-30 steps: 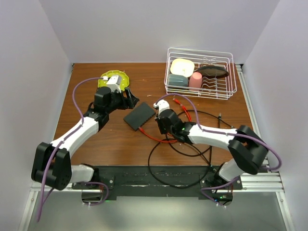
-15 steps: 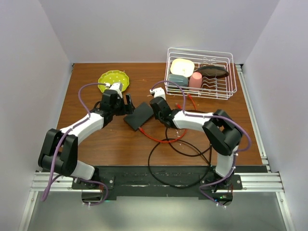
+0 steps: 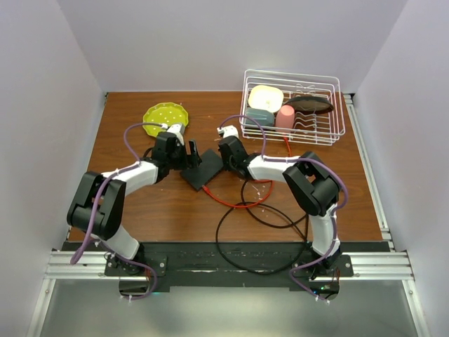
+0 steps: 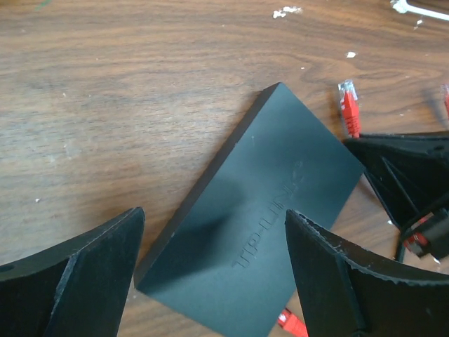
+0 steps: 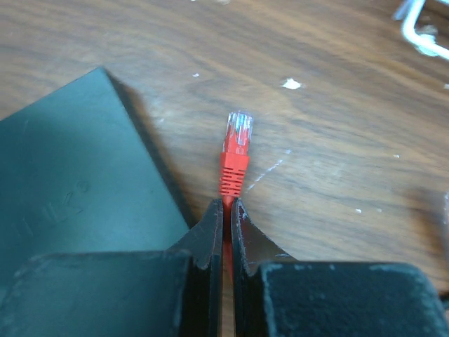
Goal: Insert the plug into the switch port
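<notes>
The flat matte-black switch (image 3: 201,169) lies on the wooden table, also in the left wrist view (image 4: 266,210) and the right wrist view (image 5: 70,189). Its ports do not show in any view. My left gripper (image 3: 189,156) is open, its fingers straddling the switch's near end from above (image 4: 214,214). My right gripper (image 3: 226,156) is shut on the red cable just behind the red plug (image 5: 237,151). The plug's clear tip points forward over bare wood, just beside the switch's right edge. The plug also shows in the left wrist view (image 4: 349,109).
The red cable (image 3: 235,204) loops over the table towards the front. A black cable (image 3: 242,242) coils near the front edge. A yellow-green plate (image 3: 165,115) lies back left. A white wire dish rack (image 3: 330,137) with dishes stands back right.
Both grippers have closed in on the switch: the left came down to its left end, the right moved back and left with the plug to its right edge. The switch has not moved.
</notes>
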